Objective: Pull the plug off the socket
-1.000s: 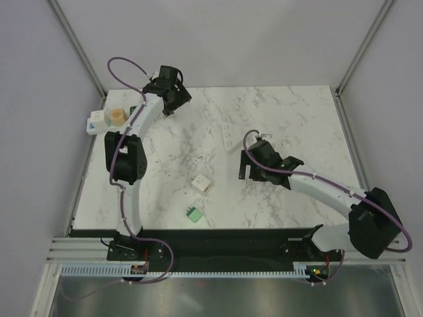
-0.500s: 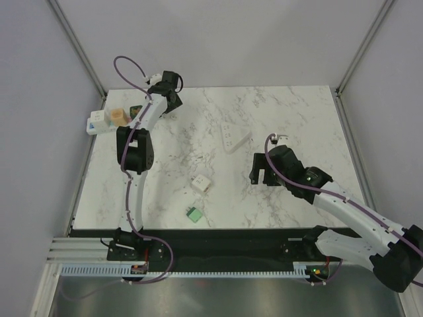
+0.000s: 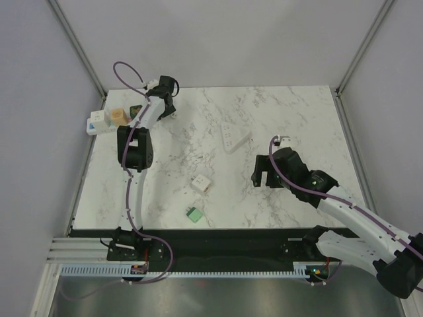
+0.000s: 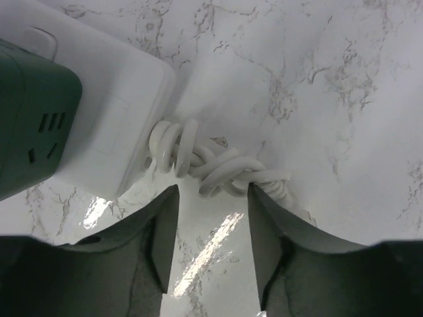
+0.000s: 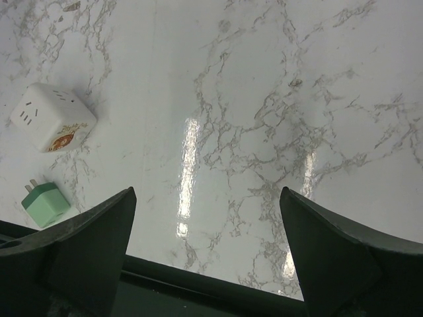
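Observation:
The socket, a long white power strip [image 3: 99,121], lies at the table's far left edge. A tan plug [image 3: 117,116] sits in its middle outlet and a dark green adapter [image 3: 135,111] sits at its right end. In the left wrist view the strip's end [image 4: 119,112], the green adapter [image 4: 33,125] and the coiled white cord [image 4: 211,162] show. My left gripper [image 3: 159,109] [image 4: 211,198] is open and empty. It hangs just above the cord, beside the strip's end. My right gripper [image 3: 260,173] [image 5: 206,198] is wide open and empty over bare marble.
A second plain white power strip [image 3: 236,137] lies mid-table. A white cube socket [image 3: 201,184] [image 5: 54,117] and a small green plug [image 3: 193,213] [image 5: 45,205] lie toward the front. Walls close in at left, back and right.
My left gripper moved left and down toward the socket's cord end. My right gripper rose and shifted slightly to the right.

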`<state>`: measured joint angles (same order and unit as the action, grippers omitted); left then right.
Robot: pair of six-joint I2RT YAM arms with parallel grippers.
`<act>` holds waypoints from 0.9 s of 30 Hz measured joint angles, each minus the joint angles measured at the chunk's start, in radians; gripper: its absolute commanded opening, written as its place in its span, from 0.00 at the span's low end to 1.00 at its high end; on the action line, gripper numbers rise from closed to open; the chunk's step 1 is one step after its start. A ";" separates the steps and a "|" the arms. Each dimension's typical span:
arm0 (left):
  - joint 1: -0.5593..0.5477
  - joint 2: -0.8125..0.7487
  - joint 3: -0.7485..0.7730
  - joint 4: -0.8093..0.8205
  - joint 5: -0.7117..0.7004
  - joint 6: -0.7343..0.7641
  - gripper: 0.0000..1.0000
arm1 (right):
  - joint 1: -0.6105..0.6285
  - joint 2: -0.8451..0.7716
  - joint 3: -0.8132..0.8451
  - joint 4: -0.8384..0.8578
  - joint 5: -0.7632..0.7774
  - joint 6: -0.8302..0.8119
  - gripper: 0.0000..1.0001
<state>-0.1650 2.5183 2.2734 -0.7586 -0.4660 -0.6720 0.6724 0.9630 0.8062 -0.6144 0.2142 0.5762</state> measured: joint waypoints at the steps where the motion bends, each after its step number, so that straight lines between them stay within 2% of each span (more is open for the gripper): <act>1: 0.001 0.003 0.000 0.000 0.007 -0.002 0.41 | 0.000 0.003 0.000 0.000 -0.002 -0.002 0.97; 2: 0.002 0.008 0.000 0.000 0.015 -0.006 0.36 | 0.000 0.006 0.000 0.000 -0.003 -0.002 0.98; 3: 0.003 0.010 0.000 0.004 0.029 -0.010 0.25 | 0.000 0.008 0.000 0.000 -0.003 -0.003 0.97; 5: 0.003 0.009 0.001 0.007 0.033 -0.013 0.15 | 0.000 0.009 0.000 -0.001 -0.004 -0.005 0.97; 6: 0.004 0.007 0.002 0.007 0.033 -0.012 0.06 | 0.000 0.009 0.000 -0.001 -0.004 -0.005 0.97; 7: 0.005 0.007 0.001 0.005 0.031 -0.012 0.02 | 0.000 0.008 0.000 -0.002 -0.004 -0.005 0.97; 11: 0.008 -0.020 -0.051 0.032 0.042 -0.002 0.02 | 0.000 0.006 0.000 -0.018 -0.003 -0.006 0.97; 16: 0.003 -0.114 -0.198 0.047 0.055 0.030 0.02 | 0.000 -0.020 0.000 -0.039 -0.003 -0.006 0.98; 22: -0.027 -0.304 -0.462 0.031 0.053 0.058 0.02 | 0.000 -0.033 -0.002 -0.033 -0.008 -0.004 0.98; 27: -0.063 -0.549 -0.811 0.056 0.063 0.051 0.02 | 0.000 -0.032 -0.015 -0.012 -0.023 -0.002 0.98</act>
<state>-0.2276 1.9697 1.4620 -0.7029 -0.4034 -0.6212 0.6724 0.9306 0.7914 -0.6266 0.1913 0.5739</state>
